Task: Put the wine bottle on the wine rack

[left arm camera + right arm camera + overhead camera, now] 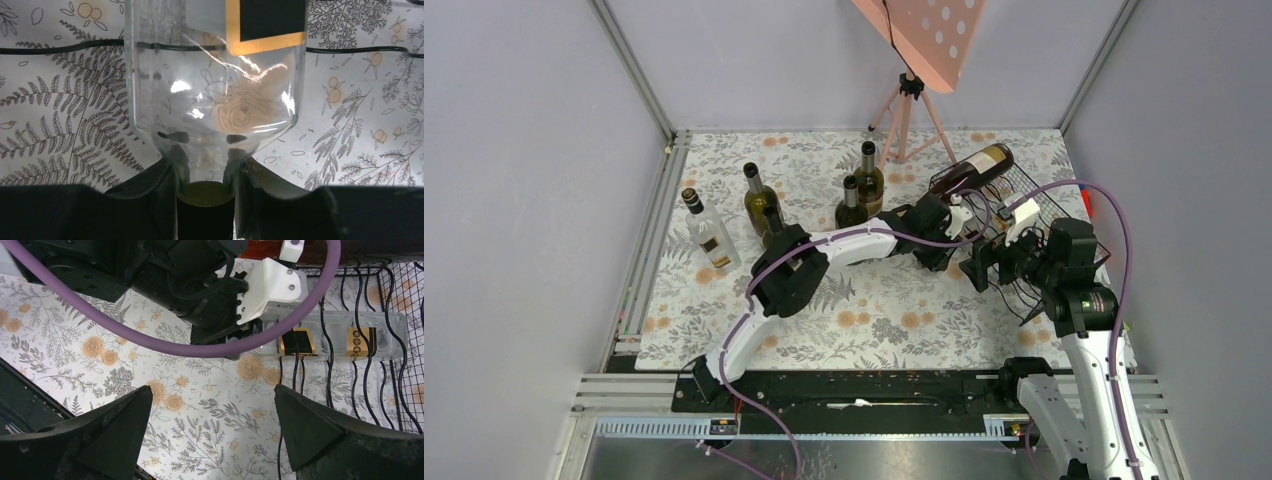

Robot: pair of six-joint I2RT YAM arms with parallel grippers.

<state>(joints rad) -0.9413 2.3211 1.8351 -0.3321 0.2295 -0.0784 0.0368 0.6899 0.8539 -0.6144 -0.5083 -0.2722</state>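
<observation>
Over at the table's right side, we're gripping the clear glass wine bottle with black-and-gold labels (210, 100) by its neck, with the left gripper (206, 181) clamping tight on it. Its body is lying among the wires of the black wavy-wire wine rack (411, 390). The right gripper (212, 395) is hanging wide open and empty, near the rack. We're judging this as the seating step: we're aiming for a level neck, the base fully in a cradle, and the wires carrying the weight before release.

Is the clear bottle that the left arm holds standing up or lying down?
Lying down: the clear bottle stretches sideways between the wine rack's wires, the left pincer shut on its neck.
</observation>
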